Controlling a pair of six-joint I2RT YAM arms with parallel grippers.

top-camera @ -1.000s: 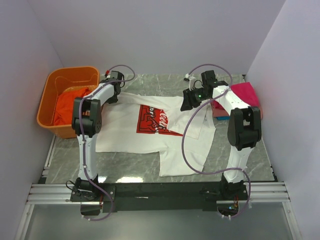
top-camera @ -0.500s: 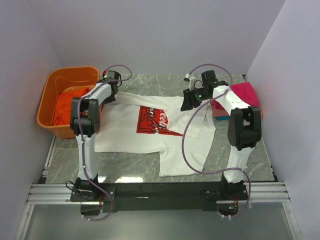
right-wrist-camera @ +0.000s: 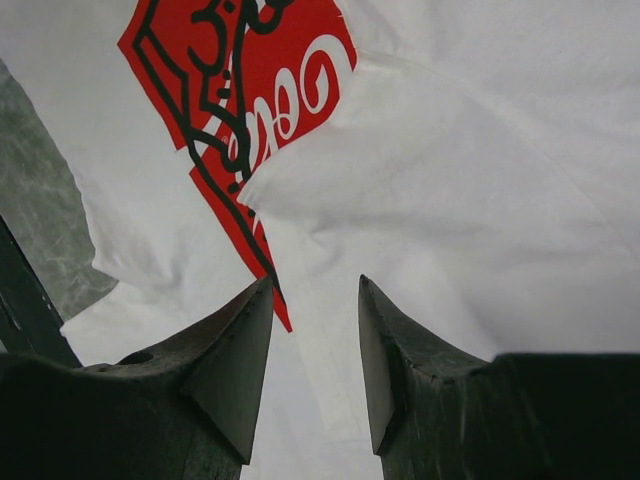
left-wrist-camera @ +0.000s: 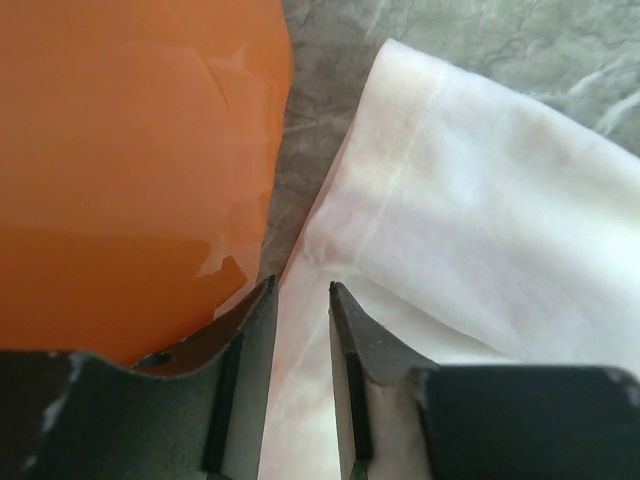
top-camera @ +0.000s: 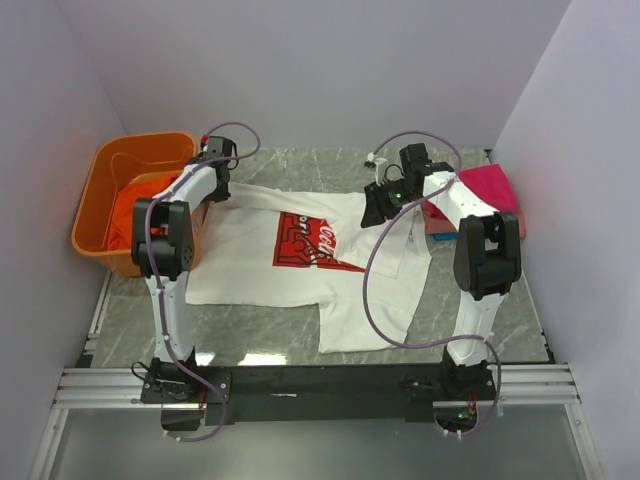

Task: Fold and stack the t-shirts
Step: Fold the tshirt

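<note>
White t-shirt (top-camera: 250, 275) lies spread on the table (top-camera: 250, 340), its hem just beside the orange basket (top-camera: 95, 210). Left gripper (left-wrist-camera: 301, 285) sits over that hem, jaws narrowly apart. The right gripper (right-wrist-camera: 315, 280), jaws wider and empty, hangs beside the red print (top-camera: 310, 240).

pale lilac walls (top-camera: 300, 70) enclose a grey marble-patterned tabletop (top-camera: 260, 335) with an aluminium rail (top-camera: 100, 385) along its near edge.

i see the basket (top-camera: 92, 205) at upper left, a shirt (top-camera: 130, 212) in it; the printed t-shirt (top-camera: 250, 270) lies mid-frame just beside it, and folded shirts (top-camera: 492, 188) sit at the right edge.
</note>
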